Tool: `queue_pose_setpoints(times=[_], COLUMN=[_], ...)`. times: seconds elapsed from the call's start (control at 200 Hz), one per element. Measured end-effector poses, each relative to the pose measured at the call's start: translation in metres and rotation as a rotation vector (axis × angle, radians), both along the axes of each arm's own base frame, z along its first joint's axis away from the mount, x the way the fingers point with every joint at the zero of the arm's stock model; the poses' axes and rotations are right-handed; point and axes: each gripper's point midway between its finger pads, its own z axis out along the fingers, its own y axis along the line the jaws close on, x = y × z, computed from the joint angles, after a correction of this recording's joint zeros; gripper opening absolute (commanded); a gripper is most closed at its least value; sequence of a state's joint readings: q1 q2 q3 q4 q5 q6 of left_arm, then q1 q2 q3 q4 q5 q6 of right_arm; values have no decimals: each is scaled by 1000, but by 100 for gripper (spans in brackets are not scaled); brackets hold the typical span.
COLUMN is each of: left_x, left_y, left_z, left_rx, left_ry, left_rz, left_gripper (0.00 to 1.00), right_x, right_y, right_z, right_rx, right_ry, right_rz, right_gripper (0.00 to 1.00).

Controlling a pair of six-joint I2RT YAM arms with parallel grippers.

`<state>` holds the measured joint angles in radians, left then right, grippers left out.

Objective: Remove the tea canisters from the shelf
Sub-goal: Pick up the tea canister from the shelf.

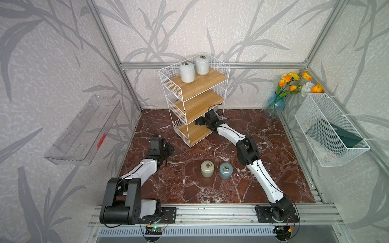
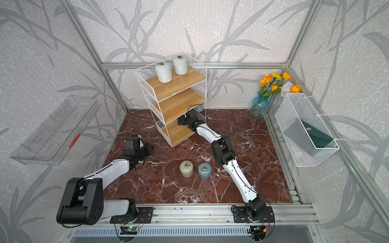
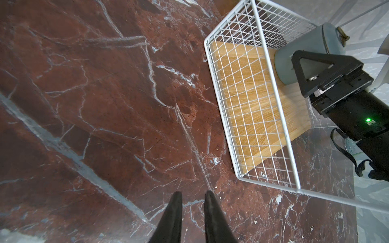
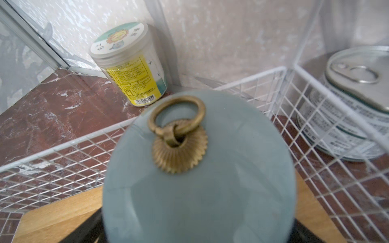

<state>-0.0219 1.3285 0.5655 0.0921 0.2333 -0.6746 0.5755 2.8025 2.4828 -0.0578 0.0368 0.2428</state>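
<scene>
I have the right gripper (image 3: 294, 63) reaching into the shelf's (image 1: 190, 137) bottom tier, jaws spread wide around the blue-grey canister (image 4: 197, 168) standing on the board, not yet clamped. The left gripper (image 3: 192, 218) hangs over bare counter (image 1: 185, 189), jaws nearly together and empty. Two white canisters (image 1: 187, 72) wait on top; a beige canister (image 1: 207, 171) and another blue-grey one (image 1: 225, 171) already stand on the counter.

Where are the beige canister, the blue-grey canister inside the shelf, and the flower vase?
beige canister (image 1: 207, 170): a top view, its side wall.
blue-grey canister (image 4: 197, 189): right wrist view, its lid below the ring.
flower vase (image 1: 274, 106): a top view, its glass belly.
</scene>
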Motion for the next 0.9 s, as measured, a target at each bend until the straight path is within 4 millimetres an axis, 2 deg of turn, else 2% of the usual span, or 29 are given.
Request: queue_pose_setpoints(times=[0.27,0.33,0.485,0.64,0.735,0.9], left_x=[-1,-1,0,0,0,0], left_y=[-4,-5,-6,-7,-7,-8], left_z=[-4,-4,-4,-5,-5,-5], left_rx=[-16,-19,-24,-30,-35,-41], left_ry=[11,13,12,15,15,16], left_rz=[-17,-20,-25,-26,-27,-29], left_gripper=[20,20,20,20,20,20], right_x=[18,19,22,23,19,-5], right_y=[-7,-8,-12,-15,-12,-15], right_z=[6,7,7,7,5,3], right_rx=[5,7,4,5,-10,-71], right_ry=[-54,-57,-63,-67,-80,-94], right_rz=[-92,-103,-132,-146,-131,-97], right_gripper=[100,96,77,69,69,70])
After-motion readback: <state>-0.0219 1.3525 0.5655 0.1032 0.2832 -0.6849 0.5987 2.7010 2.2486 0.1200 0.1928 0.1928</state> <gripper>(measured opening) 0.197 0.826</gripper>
